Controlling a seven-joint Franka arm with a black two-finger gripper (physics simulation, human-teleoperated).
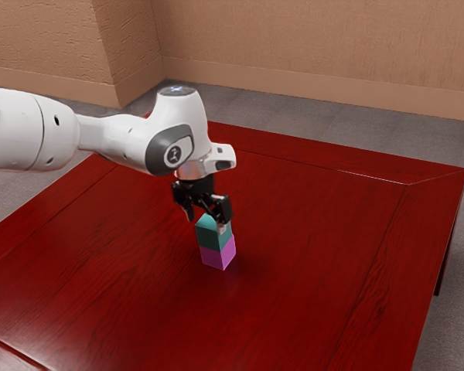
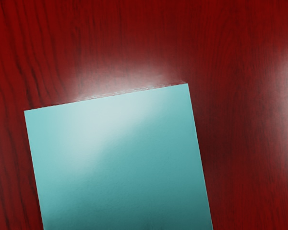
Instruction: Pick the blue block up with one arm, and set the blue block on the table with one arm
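Observation:
My gripper [image 1: 206,223] is over the top of the blue block, a teal cube [image 1: 209,237] in the exterior view. Its fingers stand apart, one at the block's left upper edge and the other overlapping the block near its right side. The blue block rests on a magenta block [image 1: 216,257], which sits on the red table [image 1: 309,263]. Seen from the wrist, the top face of the blue block [image 2: 120,158] lies close under the hand, turned slightly relative to it. Contact between the far finger and the block cannot be made out.
Dark red wood of the table [image 2: 249,57] surrounds the block in the wrist view. The tabletop's right edge [image 1: 443,255] runs along the exterior view's right, with grey floor past it. A tan wall [image 1: 317,46] stands behind.

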